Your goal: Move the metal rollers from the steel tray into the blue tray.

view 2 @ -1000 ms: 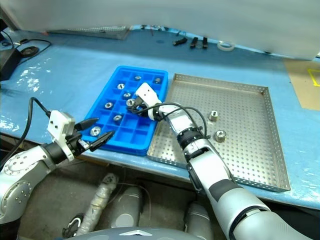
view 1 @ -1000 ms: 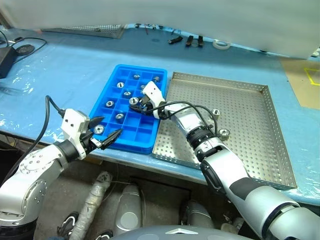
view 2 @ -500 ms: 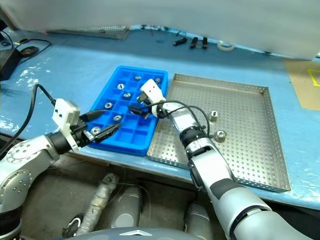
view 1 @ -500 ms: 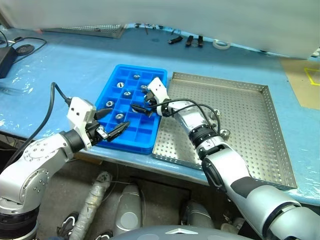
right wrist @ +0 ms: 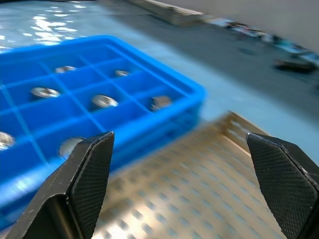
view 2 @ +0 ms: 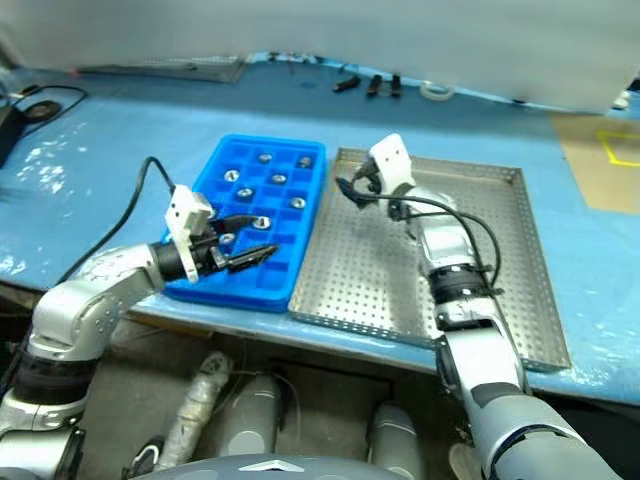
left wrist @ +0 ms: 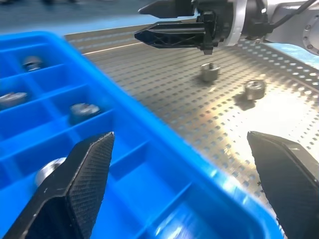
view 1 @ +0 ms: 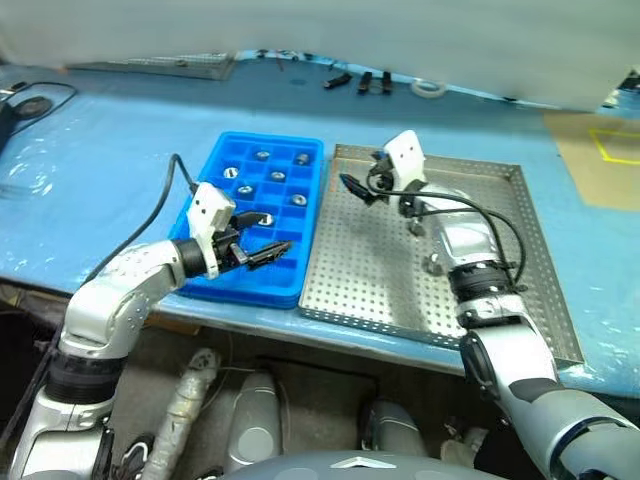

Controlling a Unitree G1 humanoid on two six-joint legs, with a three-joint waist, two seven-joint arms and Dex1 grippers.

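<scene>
Landmark: blue tray [view 1: 262, 215]. Steel tray [view 1: 520, 290] lies just beside it, on its right. Several metal rollers [view 1: 272, 176] sit in its compartments; two more [left wrist: 210, 71] lie in the steel tray. Left gripper [view 1: 262, 237] hovers over its near end, fingers spread, empty. Right gripper [view 1: 358, 186] hangs above the steel tray near the shared edge, fingers apart, empty.

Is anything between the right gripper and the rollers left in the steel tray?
Nothing visible. The open right gripper hangs over the steel tray; the two metal rollers lie on bare perforated floor near it, with no object between.
</scene>
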